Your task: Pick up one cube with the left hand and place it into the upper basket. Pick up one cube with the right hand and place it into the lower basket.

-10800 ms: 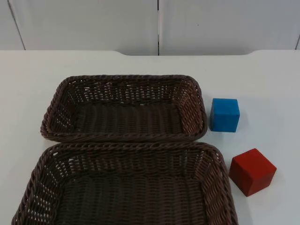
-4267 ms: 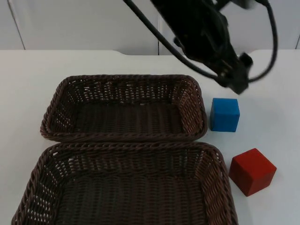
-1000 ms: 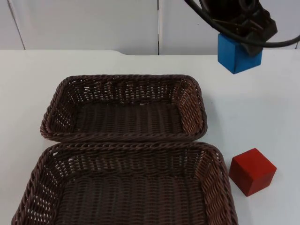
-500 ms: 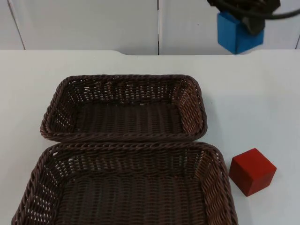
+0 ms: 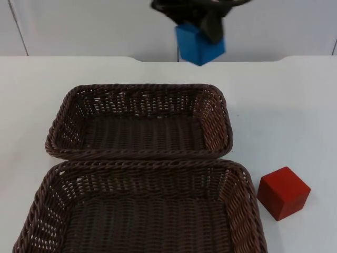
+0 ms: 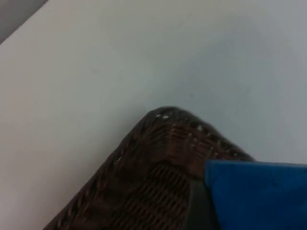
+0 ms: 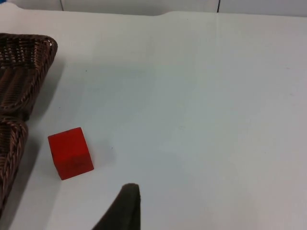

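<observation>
Left gripper [image 5: 202, 23] clamped on smooth blue cube [image 5: 199, 45], above woven upper basket [image 5: 139, 89] far rim | matt red cube [image 5: 283, 192] beside lower basket [image 5: 142, 167] | right gripper [image 7: 125, 201]: fingers open.

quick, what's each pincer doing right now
Left pincer: closed on the blue cube, above the table's far edge.
Right pincer: open; it waits.

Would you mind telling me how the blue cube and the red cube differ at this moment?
The blue cube is clamped in the left gripper and hangs in the air beyond the upper basket; the red cube rests on the table, with no gripper on it. The blue cube is at the far end of the scene, while the red cube lies beside the lower basket's right rim. Both are plain solid-coloured cubes of similar size, and neither is in a basket.
</observation>
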